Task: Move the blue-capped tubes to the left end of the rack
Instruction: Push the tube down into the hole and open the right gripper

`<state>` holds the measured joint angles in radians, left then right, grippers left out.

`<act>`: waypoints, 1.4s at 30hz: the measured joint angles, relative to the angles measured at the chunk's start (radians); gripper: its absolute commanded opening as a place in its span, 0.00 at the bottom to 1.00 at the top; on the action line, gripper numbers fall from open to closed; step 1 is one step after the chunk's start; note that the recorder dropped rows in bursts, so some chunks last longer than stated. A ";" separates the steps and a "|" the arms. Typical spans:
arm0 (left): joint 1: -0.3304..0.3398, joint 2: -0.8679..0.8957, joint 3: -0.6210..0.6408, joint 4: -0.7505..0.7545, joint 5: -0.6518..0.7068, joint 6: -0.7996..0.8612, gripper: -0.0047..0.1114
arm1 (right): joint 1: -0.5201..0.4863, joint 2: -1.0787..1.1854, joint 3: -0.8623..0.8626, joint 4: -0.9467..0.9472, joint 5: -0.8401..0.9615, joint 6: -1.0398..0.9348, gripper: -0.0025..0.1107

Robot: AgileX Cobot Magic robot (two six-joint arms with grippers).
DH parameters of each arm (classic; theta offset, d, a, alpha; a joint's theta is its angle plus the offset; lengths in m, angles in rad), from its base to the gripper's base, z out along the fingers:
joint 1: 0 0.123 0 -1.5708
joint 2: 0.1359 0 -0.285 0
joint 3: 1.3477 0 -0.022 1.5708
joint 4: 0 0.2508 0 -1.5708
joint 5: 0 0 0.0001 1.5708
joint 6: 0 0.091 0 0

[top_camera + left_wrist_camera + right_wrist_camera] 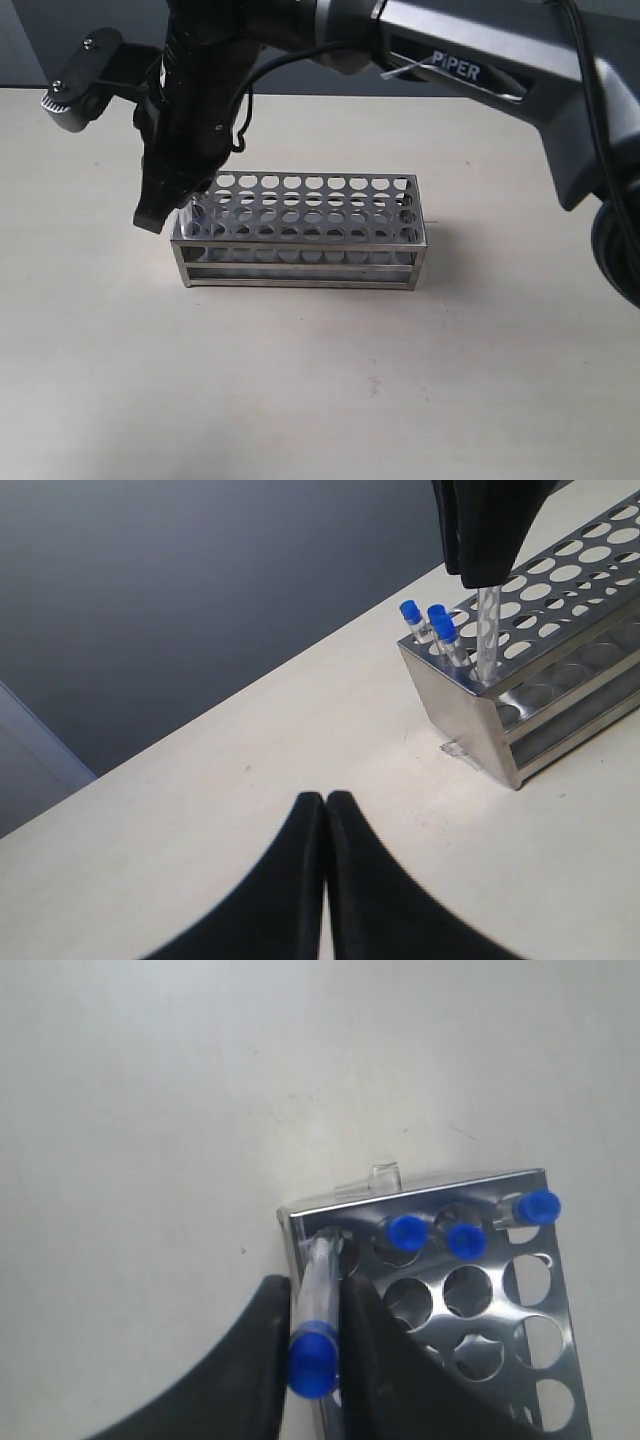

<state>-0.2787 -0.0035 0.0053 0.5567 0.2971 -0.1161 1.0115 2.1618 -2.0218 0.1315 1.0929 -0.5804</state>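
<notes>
The steel rack (300, 249) stands mid-table. My right gripper (313, 1292) reaches across to its left end and is shut on one blue-capped tube (313, 1360), cap up between the fingers. The clear body of that tube (488, 630) is tilted, and its lower end is in the corner hole of the end row. Three more blue-capped tubes (407, 1232) (466, 1241) (540, 1206) stand in the same end row. The exterior view hides them behind the right gripper (163, 205). My left gripper (326, 798) hovers shut and empty over bare table, apart from the rack (470, 720).
A small clear scrap (381, 1174) lies on the table against the rack's left end. The other holes of the rack (470, 1290) hold nothing. The right arm (470, 70) spans the back of the scene above the table.
</notes>
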 measured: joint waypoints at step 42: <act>0.000 0.000 0.000 0.000 0.000 0.000 0.05 | 0.001 0.041 0.000 0.043 -0.063 0.098 0.09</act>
<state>-0.2787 -0.0035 0.0053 0.5567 0.2971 -0.1161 1.0122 2.2023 -2.0218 0.1742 1.0303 -0.4825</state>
